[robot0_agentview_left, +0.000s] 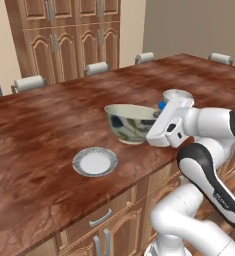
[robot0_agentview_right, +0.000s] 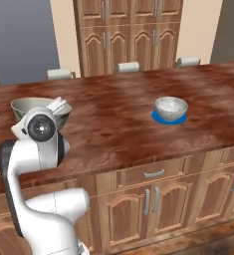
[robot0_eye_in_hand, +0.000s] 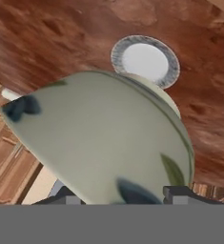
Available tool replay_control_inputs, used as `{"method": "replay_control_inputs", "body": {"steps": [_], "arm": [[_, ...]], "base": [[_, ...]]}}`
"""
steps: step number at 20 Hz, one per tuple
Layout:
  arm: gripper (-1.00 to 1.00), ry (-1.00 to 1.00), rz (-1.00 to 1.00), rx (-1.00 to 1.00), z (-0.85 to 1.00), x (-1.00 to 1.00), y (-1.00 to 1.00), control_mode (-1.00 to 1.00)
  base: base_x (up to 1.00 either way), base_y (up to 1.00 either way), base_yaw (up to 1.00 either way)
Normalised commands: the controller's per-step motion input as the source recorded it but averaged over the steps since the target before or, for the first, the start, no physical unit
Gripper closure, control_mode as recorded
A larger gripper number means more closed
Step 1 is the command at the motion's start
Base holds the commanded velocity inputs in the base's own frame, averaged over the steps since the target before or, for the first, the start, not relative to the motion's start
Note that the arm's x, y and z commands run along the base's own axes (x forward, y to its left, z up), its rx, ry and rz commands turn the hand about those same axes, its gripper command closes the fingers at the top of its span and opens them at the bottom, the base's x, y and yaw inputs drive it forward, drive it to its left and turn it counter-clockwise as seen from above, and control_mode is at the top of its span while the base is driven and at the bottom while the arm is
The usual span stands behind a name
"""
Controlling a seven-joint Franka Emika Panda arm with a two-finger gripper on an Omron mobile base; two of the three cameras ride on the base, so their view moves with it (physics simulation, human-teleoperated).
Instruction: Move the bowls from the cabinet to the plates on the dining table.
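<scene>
Mid-carry, gripper (robot0_agentview_left: 156, 131) clamped on grey-green bowl (robot0_agentview_left: 130, 122) nr table (robot0_agentview_left: 34, 165) edge; early release could miss white-grey plate (robot0_agentview_left: 94, 161).

A: What is standing behind the long table?

B: Tall wooden cupboards (robot0_agentview_right: 122, 32) with paired arched-panel doors and grey bar handles are filling the middle of the far wall.

A: And the walls?

B: A cream wall (robot0_agentview_right: 198, 27) is flanking the cupboards; a grey-blue surface (robot0_agentview_right: 19, 40) is showing on one side. Pale chair backs (robot0_agentview_left: 28, 83) are peeking over the table's far edge.
</scene>
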Motion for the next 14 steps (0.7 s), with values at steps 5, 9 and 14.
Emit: {"method": "replay_control_inputs", "body": {"steps": [5, 9, 14], "arm": [[1.0, -0.17, 0.24, -0.28, -0.44, 0.02, 0.0, -1.0], [1.0, -0.2, 0.22, -0.31, -0.49, 0.09, 0.0, -1.0], [1.0, -0.27, 0.23, -0.3, -0.52, 0.23, 0.0, -1.0]], "base": [[0.0, 0.0, 0.0], [0.0, 0.0, 0.0], [0.0, 0.0, 0.0]]}}
